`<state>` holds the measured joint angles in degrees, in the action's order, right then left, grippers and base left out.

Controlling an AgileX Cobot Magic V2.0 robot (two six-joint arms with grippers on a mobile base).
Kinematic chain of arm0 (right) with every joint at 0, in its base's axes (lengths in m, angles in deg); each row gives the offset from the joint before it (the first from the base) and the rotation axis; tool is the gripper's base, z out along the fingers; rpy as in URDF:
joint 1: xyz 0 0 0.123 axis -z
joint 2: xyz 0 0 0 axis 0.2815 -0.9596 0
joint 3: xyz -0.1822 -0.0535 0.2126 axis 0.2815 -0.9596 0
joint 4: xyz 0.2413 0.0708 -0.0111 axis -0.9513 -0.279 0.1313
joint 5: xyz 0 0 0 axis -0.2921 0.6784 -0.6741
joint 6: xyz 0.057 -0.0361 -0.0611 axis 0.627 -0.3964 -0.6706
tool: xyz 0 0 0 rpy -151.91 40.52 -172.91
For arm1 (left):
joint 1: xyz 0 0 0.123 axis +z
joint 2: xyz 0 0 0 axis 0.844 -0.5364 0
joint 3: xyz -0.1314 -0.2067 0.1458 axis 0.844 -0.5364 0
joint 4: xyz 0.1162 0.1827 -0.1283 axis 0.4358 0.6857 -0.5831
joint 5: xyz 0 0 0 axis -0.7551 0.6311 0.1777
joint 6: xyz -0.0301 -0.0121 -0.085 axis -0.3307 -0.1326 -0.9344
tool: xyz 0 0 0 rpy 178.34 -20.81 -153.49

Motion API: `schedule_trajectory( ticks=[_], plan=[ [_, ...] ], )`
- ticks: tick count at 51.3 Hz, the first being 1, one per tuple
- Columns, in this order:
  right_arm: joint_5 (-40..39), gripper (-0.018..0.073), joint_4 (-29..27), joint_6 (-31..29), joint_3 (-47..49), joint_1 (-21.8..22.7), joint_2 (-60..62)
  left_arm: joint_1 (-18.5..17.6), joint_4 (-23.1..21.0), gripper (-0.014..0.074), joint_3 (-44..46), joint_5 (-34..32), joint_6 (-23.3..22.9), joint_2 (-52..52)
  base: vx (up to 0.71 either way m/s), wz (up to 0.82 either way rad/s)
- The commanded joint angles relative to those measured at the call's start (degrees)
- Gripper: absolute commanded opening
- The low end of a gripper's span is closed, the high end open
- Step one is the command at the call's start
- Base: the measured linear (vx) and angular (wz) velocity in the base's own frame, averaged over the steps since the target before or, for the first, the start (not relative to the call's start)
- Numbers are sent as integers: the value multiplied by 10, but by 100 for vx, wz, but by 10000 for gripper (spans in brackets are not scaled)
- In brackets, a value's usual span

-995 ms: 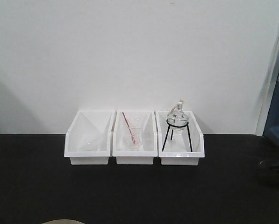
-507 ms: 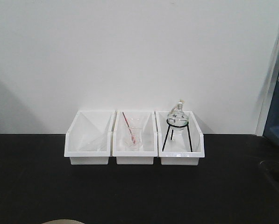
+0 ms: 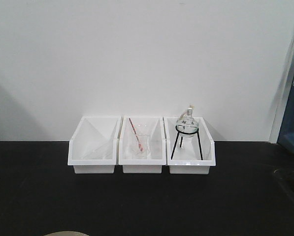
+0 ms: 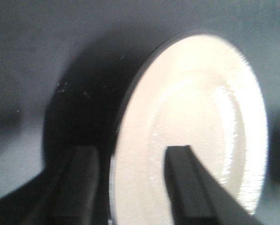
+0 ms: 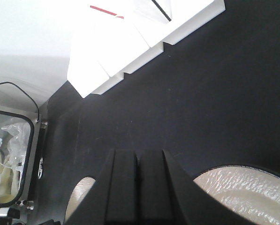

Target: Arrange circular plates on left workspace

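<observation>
A round glossy beige plate [image 4: 200, 126] is gripped at its rim by the left end effector [image 4: 130, 183]; the right end effector [image 5: 136, 180] is seen closed, empty, above the black tabletop [image 5: 200, 103].

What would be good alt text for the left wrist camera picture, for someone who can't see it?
Close-up of the left hand with its two dark fingers straddling the rim of a glossy pale round plate, one finger over the plate's face and the other beside its dark edge. The plate fills the right of the blurred frame, above a dark countertop.
</observation>
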<state>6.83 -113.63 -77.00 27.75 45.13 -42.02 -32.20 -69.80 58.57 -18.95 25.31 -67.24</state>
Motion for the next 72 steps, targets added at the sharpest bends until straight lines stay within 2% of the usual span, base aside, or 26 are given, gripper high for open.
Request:
schedule_trajectory(
  ticks=[1, 6, 11, 18, 21, 28, 35, 39, 40, 43, 47, 50, 54, 72],
  plan=[
    [6, -4, -42, -9, 12, 4, 15, -1, -39, 507, 15, 21, 11, -5, 0, 0],
    [5, -4, -42, -9, 12, 4, 15, -11, -47, 499, 15, 28, 14, -37, 0, 0],
    [3, -4, -42, -9, 12, 4, 15, -26, -69, 478, 15, 59, 46, -60, 0, 0],
    [3, -4, -42, -9, 12, 4, 15, -47, -97, 384, 15, 82, 69, -83, 0, 0],
    [3, -4, -42, -9, 12, 4, 15, -57, -87, 288, 15, 81, 69, -88, 0, 0],
    [5, -4, -42, -9, 12, 4, 15, -64, -71, -7, 15, 84, 69, -91, 0, 0],
    [7, -4, -42, -9, 12, 4, 15, -64, -114, -8, 15, 112, 70, -88, 0, 0],
    [8, -4, -42, -9, 12, 4, 15, -64, -187, -8, 15, 152, 88, -86, 0, 0],
    [8, -4, -42, -9, 12, 4, 15, -64, -195, -8, 15, 155, 91, -86, 0, 0],
    [8, -4, -42, -9, 12, 4, 15, -64, -266, -6, 15, 191, 107, -86, 0, 0],
    [8, -4, -42, -9, 12, 4, 15, -74, -338, -6, 15, 191, 106, -83, 0, 0],
    [8, -4, -42, -9, 12, 4, 15, -84, -370, -4, 16, 191, 106, -83, 0, 0],
    [8, -4, -42, -9, 12, 4, 15, -113, -395, -4, 31, 170, 106, -83, 0, 0],
    [7, -4, -42, -9, 12, 4, 15, -222, -400, -4, 138, -1, 51, -86, 0, 0]
  ],
)
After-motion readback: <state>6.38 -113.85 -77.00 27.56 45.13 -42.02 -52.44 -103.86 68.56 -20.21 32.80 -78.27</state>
